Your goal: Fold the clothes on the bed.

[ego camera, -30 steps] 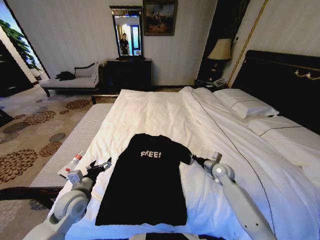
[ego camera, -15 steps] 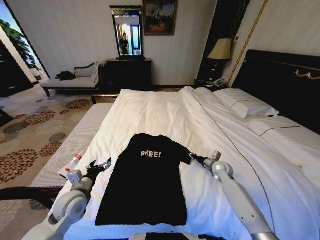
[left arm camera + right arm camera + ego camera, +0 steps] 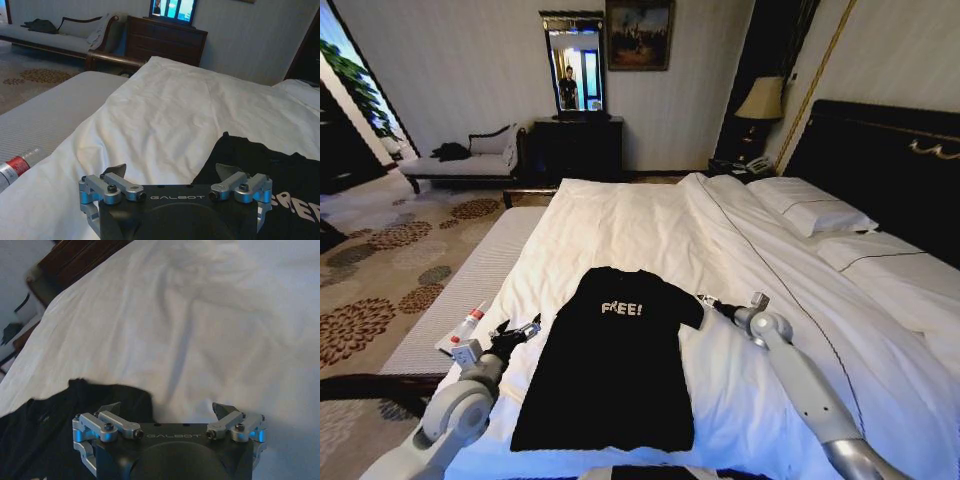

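Black T-shirt [image 3: 620, 355] lies flat and face up on the white duvet of the bed [image 3: 650, 225], in the lower centre of the head view, collar toward the far end of the bed, only the right short sleeve spread, hem nearest the robot. No fold visible in it: judged unfolded, so the whole task is left to do. Left gripper [image 3: 520, 332] sits at lower left of the head view, just beside the shirt's left edge, raised clear of the duvet; in the left wrist view its fingers [image 3: 116, 171] stand wide apart with nothing between them, shirt fabric at the lower right of that frame. Right gripper [image 3: 710, 303] sits just right of centre in the head view, at the tip of the right sleeve; in the right wrist view its fingers [image 3: 223, 409] are likewise spread and empty, the black sleeve at lower left, one finger over its edge. Cannot tell whether the right gripper touches the fabric. Judgement: both arms posed at the shirt, no grasp made. Writing: white "FREE!" across the shirt chest; "GALBOT" on each gripper body in the wrist views. A small bottle [image 3: 466, 326] with a red label lies on the bench at the left; label not readable.
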You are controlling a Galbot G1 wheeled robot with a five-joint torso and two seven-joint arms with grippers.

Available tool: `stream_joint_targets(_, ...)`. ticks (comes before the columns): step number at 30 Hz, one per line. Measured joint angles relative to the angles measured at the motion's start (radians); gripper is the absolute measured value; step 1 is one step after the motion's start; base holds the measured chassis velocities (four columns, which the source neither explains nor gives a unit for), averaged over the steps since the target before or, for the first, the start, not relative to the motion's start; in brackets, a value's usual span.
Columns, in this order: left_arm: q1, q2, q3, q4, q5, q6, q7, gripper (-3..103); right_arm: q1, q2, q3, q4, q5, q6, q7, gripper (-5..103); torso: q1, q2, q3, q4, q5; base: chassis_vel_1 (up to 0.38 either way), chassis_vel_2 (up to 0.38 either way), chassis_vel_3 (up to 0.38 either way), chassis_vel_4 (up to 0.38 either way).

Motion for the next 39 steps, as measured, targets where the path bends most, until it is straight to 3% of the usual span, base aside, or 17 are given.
stream_joint_targets(5, 0.001, -0.004, -0.002, 0.001, -0.001, 0.000, 0.000, 100, -0.001, -0.013, -0.051, 0.010, -0.117, 0.020, -0.060, 100, 0.000, 0.000, 0.000, 0.0000, 0.0003, 0.000, 0.000, 0.000, 0.000)
stream_joint_targets(7, 0.005, -0.004, -0.009, 0.003, -0.003, 0.000, 0.001, 100, 0.003, -0.025, -0.097, 0.010, -0.232, 0.074, -0.119, 100, 0.000, 0.000, 0.000, -0.0001, 0.0002, 0.000, 0.000, 0.000, 0.000)
stream_joint_targets(8, 0.005, -0.004, -0.009, 0.003, -0.003, 0.000, 0.001, 100, 0.003, -0.025, -0.097, 0.010, -0.232, 0.074, -0.119, 100, 0.000, 0.000, 0.000, -0.0001, 0.0002, 0.000, 0.000, 0.000, 0.000)
stream_joint_targets(10, 0.007, -0.005, -0.013, 0.005, -0.004, 0.000, 0.002, 100, 0.014, -0.032, -0.130, 0.004, -0.322, 0.121, -0.156, 100, 0.000, 0.000, 0.000, 0.0001, 0.0002, 0.000, 0.000, 0.000, 0.000)
stream_joint_targets(12, 0.003, -0.005, -0.012, 0.009, -0.006, 0.000, 0.003, 100, 0.035, -0.035, -0.165, -0.019, -0.418, 0.193, -0.184, 100, 0.000, 0.000, 0.000, 0.0001, 0.0002, 0.000, 0.000, 0.000, 0.000)
stream_joint_targets(21, -0.019, 0.004, 0.004, 0.026, -0.015, 0.000, 0.005, 100, 0.044, -0.044, -0.177, -0.035, -0.435, 0.201, -0.186, 98, 0.000, 0.000, 0.000, -0.0002, 0.0000, 0.000, 0.000, 0.000, 0.000)
stream_joint_targets(26, -0.026, 0.004, 0.010, 0.031, -0.016, 0.000, 0.006, 100, 0.039, -0.042, -0.181, -0.030, -0.380, 0.177, -0.185, 78, 0.000, 0.000, 0.000, 0.0000, 0.0000, 0.000, 0.000, 0.000, 0.000)
stream_joint_targets(27, -0.027, 0.004, 0.009, 0.032, -0.018, 0.000, 0.007, 100, 0.042, -0.039, -0.193, -0.028, -0.371, 0.171, -0.184, 61, 0.000, 0.000, 0.000, 0.0000, 0.0001, 0.000, 0.000, 0.000, 0.000)
stream_joint_targets(29, -0.027, 0.005, 0.007, 0.032, -0.019, 0.000, 0.007, 100, 0.044, -0.038, -0.195, -0.028, -0.368, 0.169, -0.182, 61, 0.000, 0.000, 0.000, 0.0000, 0.0001, 0.000, 0.000, 0.000, 0.000)
stream_joint_targets(32, -0.026, 0.005, 0.002, 0.033, -0.020, 0.000, 0.007, 100, 0.046, -0.037, -0.198, -0.029, -0.351, 0.164, -0.168, 44, 0.000, 0.000, 0.000, 0.0001, 0.0001, 0.000, 0.000, 0.000, 0.000)
stream_joint_targets(33, -0.026, 0.005, 0.002, 0.033, -0.020, 0.000, 0.007, 100, 0.046, -0.037, -0.198, -0.029, -0.350, 0.164, -0.167, 44, 0.000, 0.000, 0.000, 0.0001, 0.0001, 0.000, 0.000, 0.000, 0.000)
stream_joint_targets(34, -0.026, 0.005, 0.000, 0.033, -0.021, 0.000, 0.007, 100, 0.046, -0.037, -0.198, -0.029, -0.346, 0.164, -0.164, 34, 0.000, 0.000, 0.000, 0.0000, 0.0001, 0.000, 0.000, 0.000, 0.000)
stream_joint_targets(36, -0.026, 0.005, 0.000, 0.033, -0.021, 0.000, 0.007, 100, 0.046, -0.037, -0.198, -0.029, -0.345, 0.164, -0.163, 34, 0.000, 0.000, 0.000, 0.0000, 0.0001, 0.000, 0.000, 0.000, 0.000)
stream_joint_targets(39, -0.024, 0.004, -0.003, 0.032, -0.021, 0.000, 0.007, 100, 0.043, -0.040, -0.198, -0.025, -0.343, 0.163, -0.162, 18, 0.000, 0.000, 0.000, 0.0000, 0.0001, 0.000, 0.000, 0.000, 0.000)
